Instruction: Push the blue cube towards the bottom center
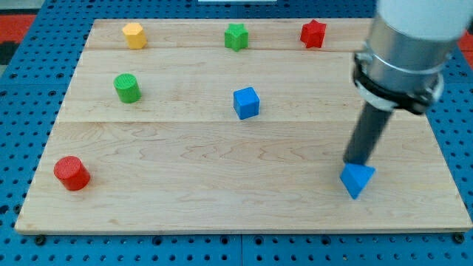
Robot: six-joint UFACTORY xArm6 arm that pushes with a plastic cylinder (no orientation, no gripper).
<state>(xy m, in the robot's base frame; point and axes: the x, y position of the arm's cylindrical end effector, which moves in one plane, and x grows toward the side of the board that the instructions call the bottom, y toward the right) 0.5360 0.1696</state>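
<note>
My tip (pixel 358 162), with no hand to close, touches the blue triangular block (pixel 357 179) near the table's (pixel 222 207) right edge; the blue cube (pixel 246 103) sits unpushed mid-table.

A robotics lab bench: pale wooden board (pixel 244 185) on blue perforated mounting plate (pixel 458 133), toy blocks.

The board (pixel 244 177) is of pale wood with a fine grain, and it is laid on a blue surface (pixel 22 81) with a pattern of holes. Blue is seen on the cube (pixel 246 103) and the triangular block (pixel 357 179). Red is seen on the cylinder (pixel 72 173) and the star (pixel 313 33). Green is seen on the cylinder (pixel 127 88) and the star (pixel 236 36). The far left block (pixel 134 35) is yellow. The rod (pixel 366 137) is dark.
</note>
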